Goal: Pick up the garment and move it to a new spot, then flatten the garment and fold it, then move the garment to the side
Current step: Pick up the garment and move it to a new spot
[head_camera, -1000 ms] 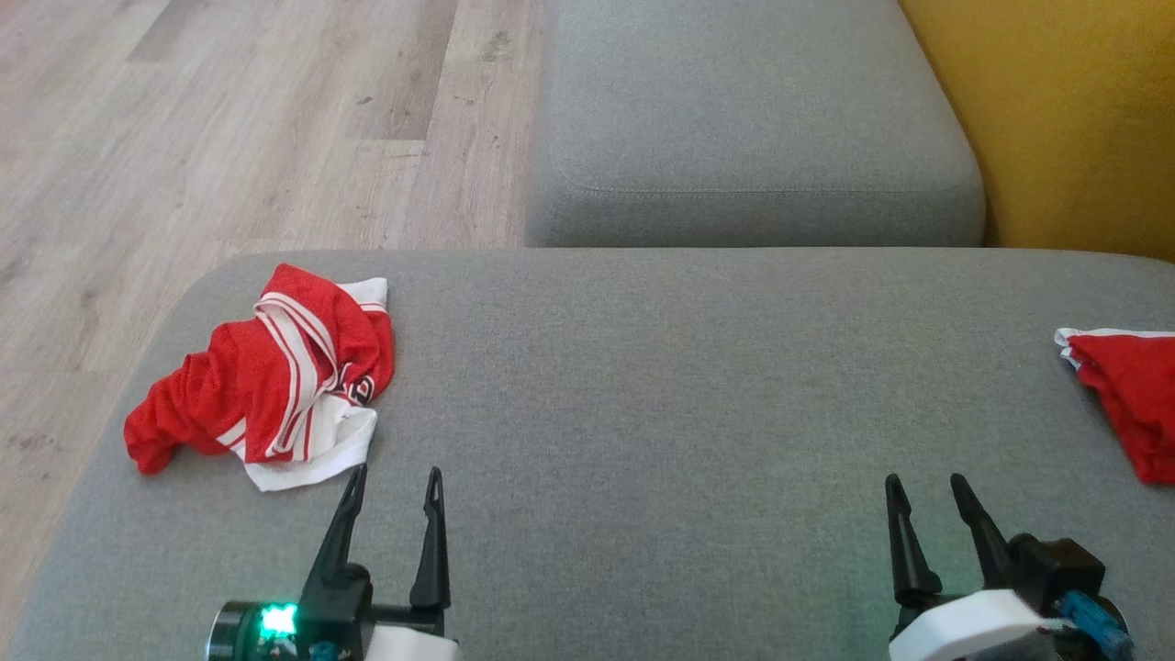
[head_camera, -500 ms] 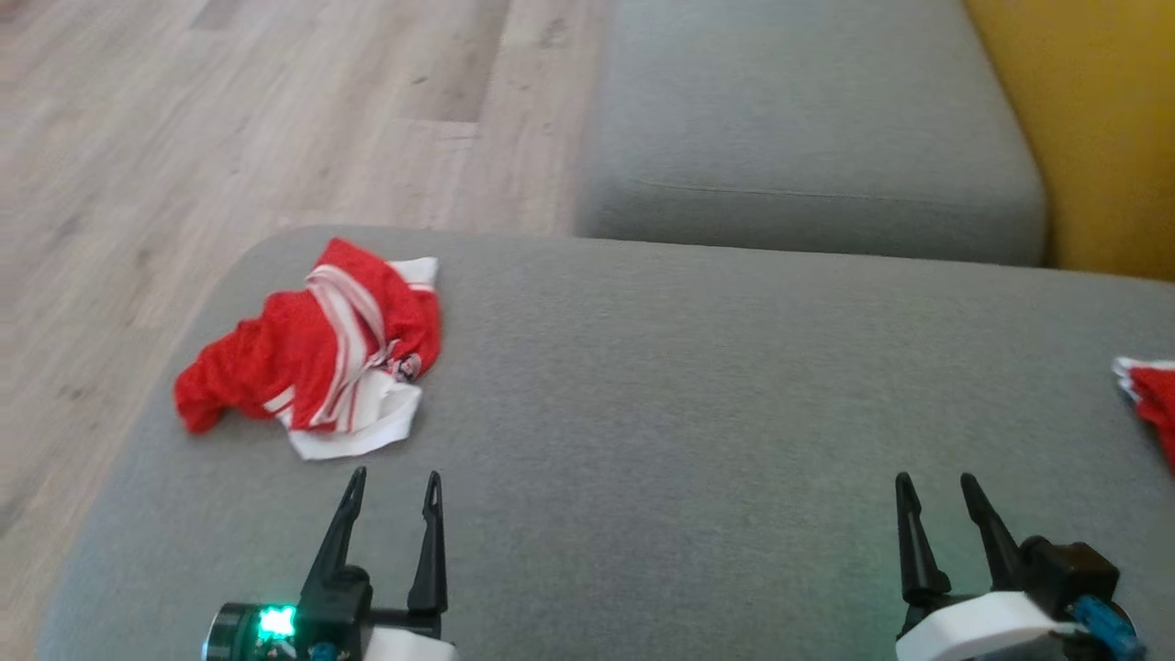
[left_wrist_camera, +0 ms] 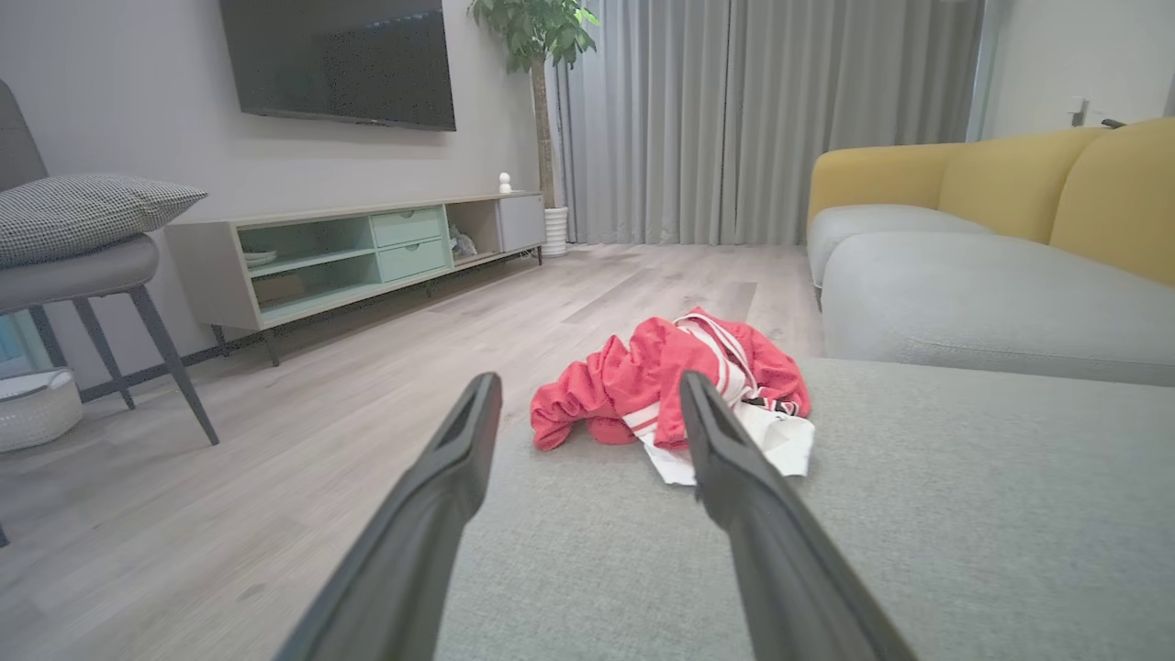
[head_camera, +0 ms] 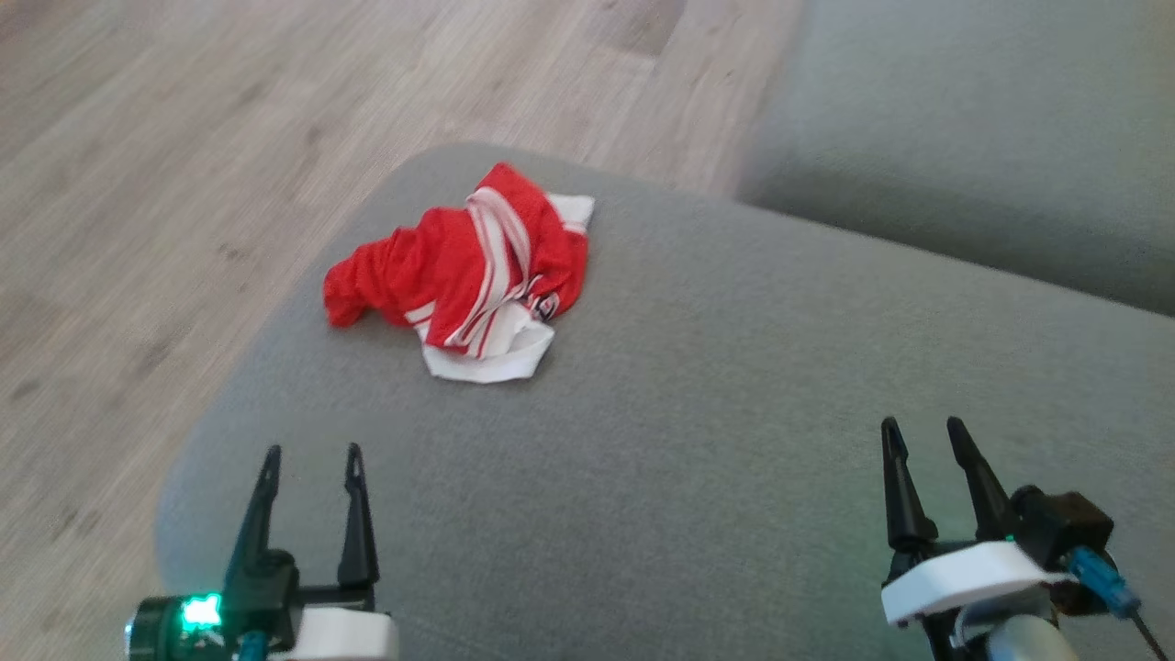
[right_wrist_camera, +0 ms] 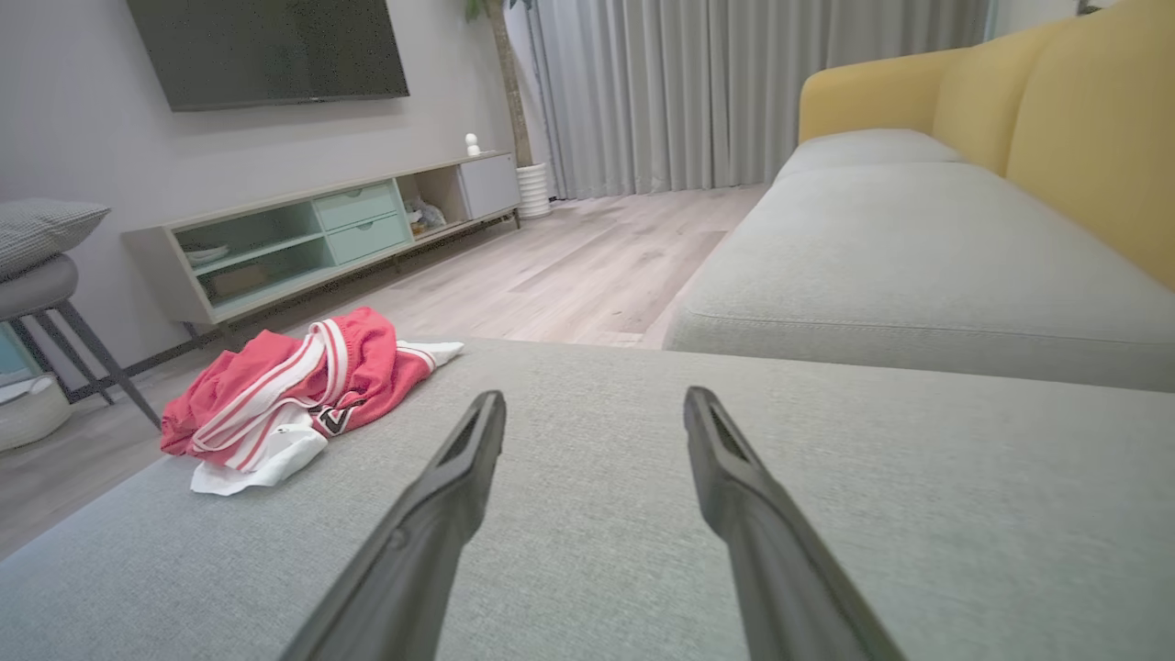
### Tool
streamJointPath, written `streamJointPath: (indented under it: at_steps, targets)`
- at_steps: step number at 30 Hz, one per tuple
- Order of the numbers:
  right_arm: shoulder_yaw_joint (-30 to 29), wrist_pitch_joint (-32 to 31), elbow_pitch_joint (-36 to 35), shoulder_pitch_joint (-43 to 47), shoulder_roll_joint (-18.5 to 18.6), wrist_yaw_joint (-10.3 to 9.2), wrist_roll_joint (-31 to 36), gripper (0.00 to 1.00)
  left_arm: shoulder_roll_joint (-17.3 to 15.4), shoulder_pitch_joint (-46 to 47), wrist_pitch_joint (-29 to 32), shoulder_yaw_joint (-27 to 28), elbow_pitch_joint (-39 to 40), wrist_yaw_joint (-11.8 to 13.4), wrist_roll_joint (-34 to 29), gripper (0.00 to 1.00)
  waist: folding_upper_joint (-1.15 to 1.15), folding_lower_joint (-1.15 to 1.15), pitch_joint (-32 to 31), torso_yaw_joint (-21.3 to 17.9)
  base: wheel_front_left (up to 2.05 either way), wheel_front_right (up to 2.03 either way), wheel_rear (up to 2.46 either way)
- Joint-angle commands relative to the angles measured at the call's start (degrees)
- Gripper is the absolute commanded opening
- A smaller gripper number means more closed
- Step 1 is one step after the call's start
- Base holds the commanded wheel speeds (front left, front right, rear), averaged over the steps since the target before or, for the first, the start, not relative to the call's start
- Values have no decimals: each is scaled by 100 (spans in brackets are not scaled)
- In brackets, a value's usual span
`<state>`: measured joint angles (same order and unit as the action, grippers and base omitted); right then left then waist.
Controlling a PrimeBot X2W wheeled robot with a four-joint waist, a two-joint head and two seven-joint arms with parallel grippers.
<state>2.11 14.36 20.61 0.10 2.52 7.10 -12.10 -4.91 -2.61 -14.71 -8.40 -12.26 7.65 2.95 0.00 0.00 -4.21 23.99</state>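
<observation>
Underneath, grey cushion (head_camera: 734, 367) with crumpled red garment (head_camera: 459, 266), wood floor (head_camera: 184, 184) beyond; left hand (head_camera: 312, 452), right hand (head_camera: 922, 424) unclenched, empty.

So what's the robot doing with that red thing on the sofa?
The robot is getting ready to tidy up that red and white garment, which lies crumpled near the corner of the grey sofa cushion. Its left gripper and right gripper are both open and empty, held over the cushion and apart from the garment. The left gripper is the nearer of the two. Nothing has been picked up yet.
</observation>
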Motion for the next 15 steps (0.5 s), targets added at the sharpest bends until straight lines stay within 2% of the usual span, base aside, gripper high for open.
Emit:
streamJointPath:
  at_steps: [1,6,9,13,15]
  targets:
    - [144,63,-170,-260,36,39,12,100,-29,280,-29,219,220,42,-27,100,0,0,175,162,0,0,0]
    - [55,63,-175,-226,36,39,154,100,-164,594,-29,303,277,-50,-94,100,0,0,367,298,0,0,0]
    - [31,63,-213,-239,123,39,318,100,-280,1026,-29,387,317,-125,-102,100,0,0,645,203,0,0,0]
    - [31,63,-342,-438,507,39,424,100,-440,1843,-29,507,366,-248,-93,100,0,0,1318,-58,0,0,0]
    - [1,63,-457,-665,854,39,435,100,-535,2593,-29,563,219,-383,-57,100,0,0,1814,-232,0,0,0]
